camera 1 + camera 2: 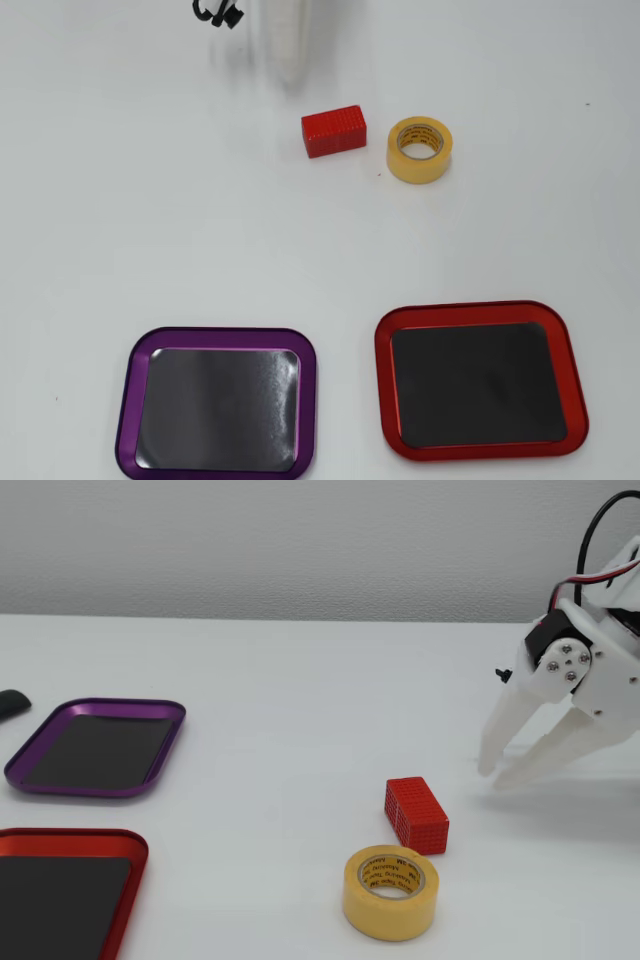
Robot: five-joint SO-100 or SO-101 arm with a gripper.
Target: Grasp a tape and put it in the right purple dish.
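**White claw hanging empty as yellow tape roll sits untouched on the table**

Seen from the fixed view, nearest the camera, the tape (391, 892) is lying flat on the white table (300, 680), its tan printed core facing up. Just behind it, close but not touching, a red block (416, 815) is resting on its long side. At the lower left edge a red-rimmed tray (138, 860) is sitting partly out of frame, and beyond it the purple dish (150, 708) is lying with its dark inside bare; the roll is well apart from both trays. A small dark object (12, 704) is poking in at the left edge, too cropped to tell what it is.

Farther back on the right, the gripper (498, 774) is reaching down from the white arm (600, 670), its two white fingers (500, 730) spread a little way apart, tips just above or at the table surface; it is gripping nothing and touching neither the block nor the roll, which lie nearer the camera.

In the overhead view, the tape (420, 149) is sitting just right of the red block (334, 131), the purple dish (135, 360) is lying at lower left and the red-rimmed tray (382, 350) at lower right. The arm is showing there only as a pale blur (285, 40) at the top edge, so the fingers cannot be made out.
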